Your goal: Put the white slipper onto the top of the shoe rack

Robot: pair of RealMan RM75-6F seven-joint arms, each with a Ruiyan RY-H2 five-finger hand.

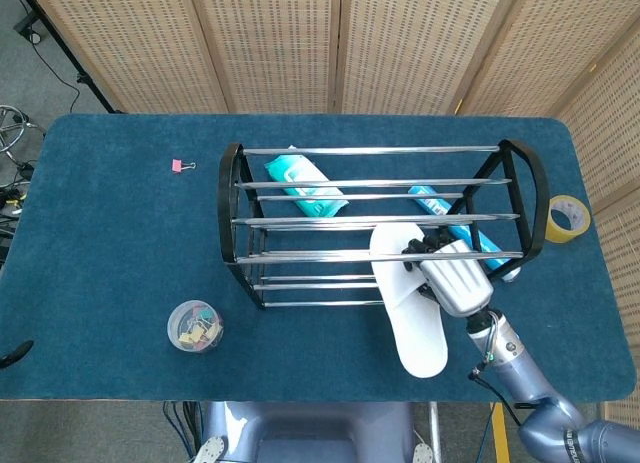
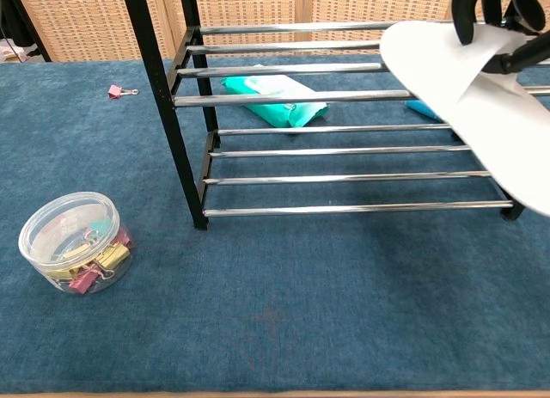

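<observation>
My right hand [image 1: 450, 276] grips the white slipper [image 1: 408, 301] by its strap and holds it in the air at the front right of the black and chrome shoe rack [image 1: 300, 223]. The slipper's toe end lies under the rack's front top bar while its heel sticks out toward the table's near edge. In the chest view the slipper [image 2: 481, 114] hangs tilted at the upper right, with the right hand's fingers [image 2: 490, 4] curled over its strap at the frame's top edge. A black fingertip of my left hand shows at the head view's left edge.
Under the rack lie a teal packet [image 1: 305, 186] and a blue tube [image 1: 455, 226]. A clear tub of binder clips [image 1: 195, 326] stands front left, a pink clip [image 1: 181, 165] lies back left, and a yellow tape roll [image 1: 567, 218] sits at the right edge.
</observation>
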